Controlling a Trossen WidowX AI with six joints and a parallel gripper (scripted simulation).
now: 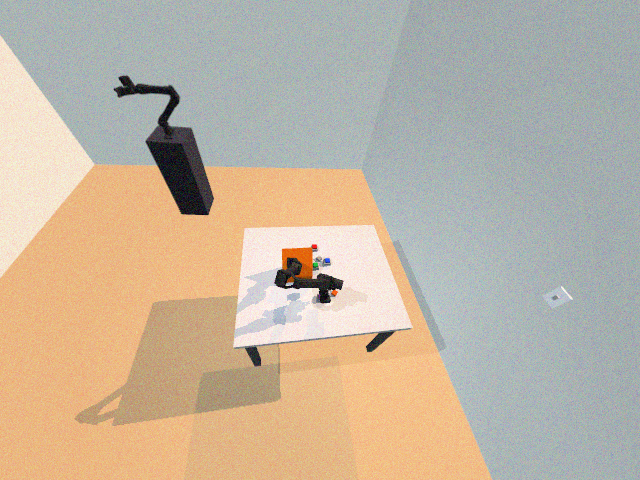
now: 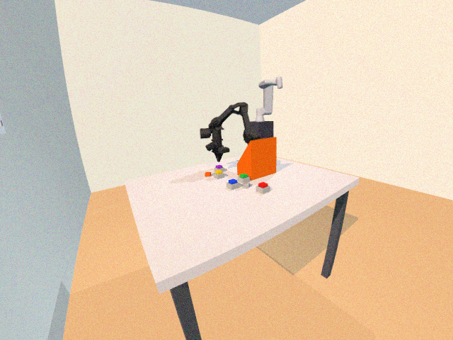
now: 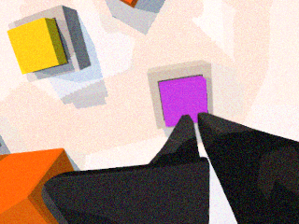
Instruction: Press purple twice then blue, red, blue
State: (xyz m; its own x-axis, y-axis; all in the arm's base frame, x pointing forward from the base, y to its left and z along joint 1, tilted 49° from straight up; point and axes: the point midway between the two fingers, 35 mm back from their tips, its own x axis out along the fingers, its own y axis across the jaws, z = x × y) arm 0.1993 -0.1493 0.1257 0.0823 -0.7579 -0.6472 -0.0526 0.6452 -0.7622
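Five presses made up the order, and the purple one looked to be the business in hand. Leftmost in the wrist view, the yellow button (image 2: 219, 171) (image 3: 35, 47) lay at ten o'clock from the fingertips, a neighbour to avoid. Next, the small orange block (image 1: 334, 292) (image 2: 207, 173) (image 3: 132, 1) sat near eleven, well clear of them. Then came the purple button (image 2: 219, 166) (image 3: 183, 98), just off the tips at eleven o'clock, its cap roughly square — no long axis to match. The gripper (image 1: 324, 299) (image 2: 219, 161) (image 3: 193, 121) was all but closed, holding nothing, and hung above that cap. From the tips in the exterior view, the blue button (image 1: 327, 260) (image 2: 232, 181) lay toward five o'clock — the red button (image 1: 314, 246) (image 2: 262, 185), farther right, toward four.
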